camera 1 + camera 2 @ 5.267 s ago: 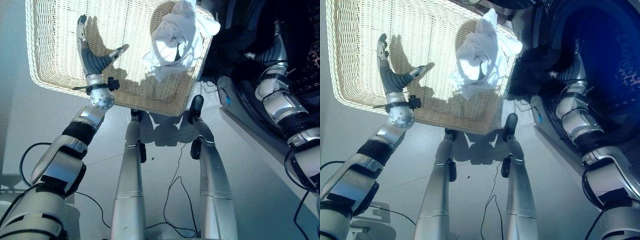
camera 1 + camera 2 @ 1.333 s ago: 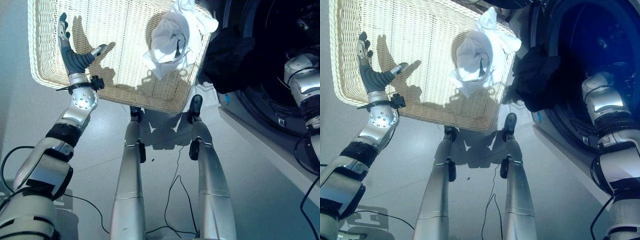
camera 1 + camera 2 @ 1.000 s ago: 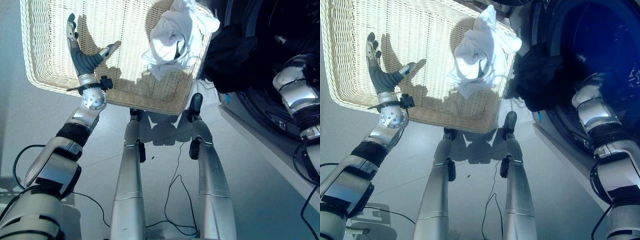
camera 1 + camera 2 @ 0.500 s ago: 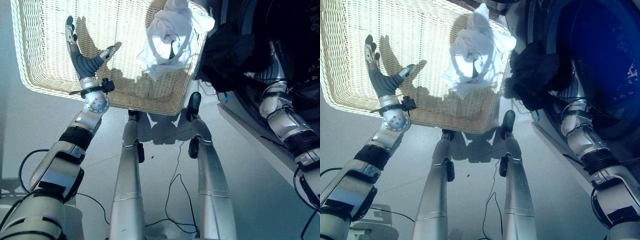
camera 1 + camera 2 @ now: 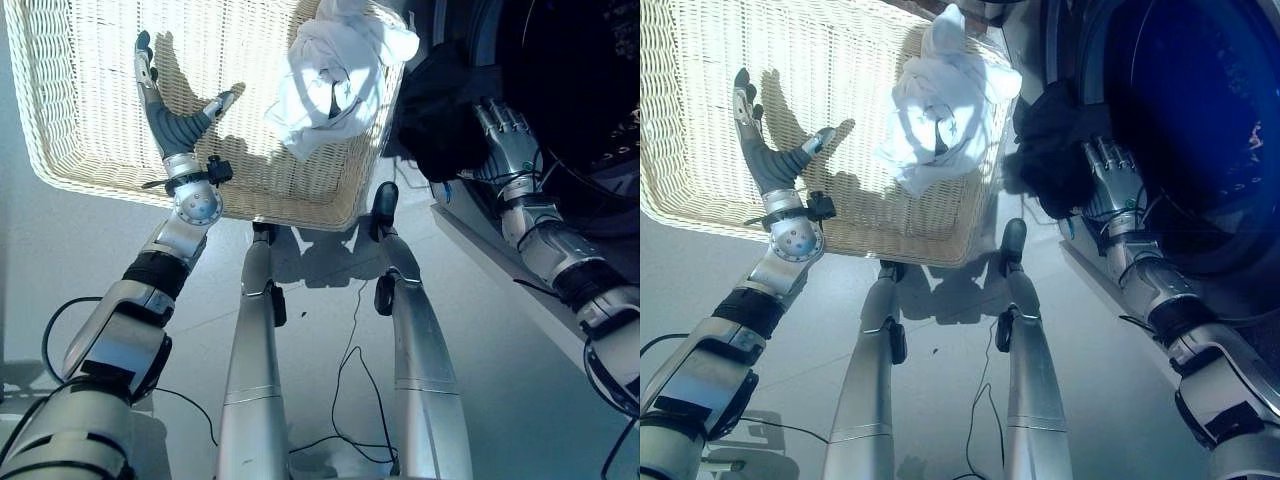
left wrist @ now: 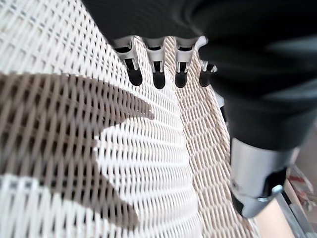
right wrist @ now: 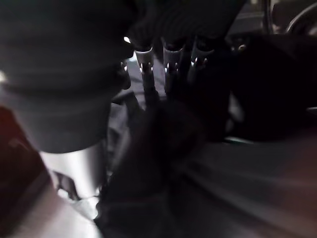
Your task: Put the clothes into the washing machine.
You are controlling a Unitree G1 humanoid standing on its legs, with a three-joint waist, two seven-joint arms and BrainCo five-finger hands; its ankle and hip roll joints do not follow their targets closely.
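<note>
Wicker basket (image 5: 80,150) under spread fingers of left hand (image 5: 172,125). White clothes (image 5: 335,75) heaped at basket corner. Black garment (image 5: 440,110) draped at washing machine (image 5: 1180,130) opening, touched by straight fingers of right hand (image 5: 505,150).

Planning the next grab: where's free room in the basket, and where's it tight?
Free: the wicker basket floor between the open left hand and the white garment, bare weave. Tight: the basket's right corner under that garment, and the washer rim where the right hand meets the black garment.
</note>
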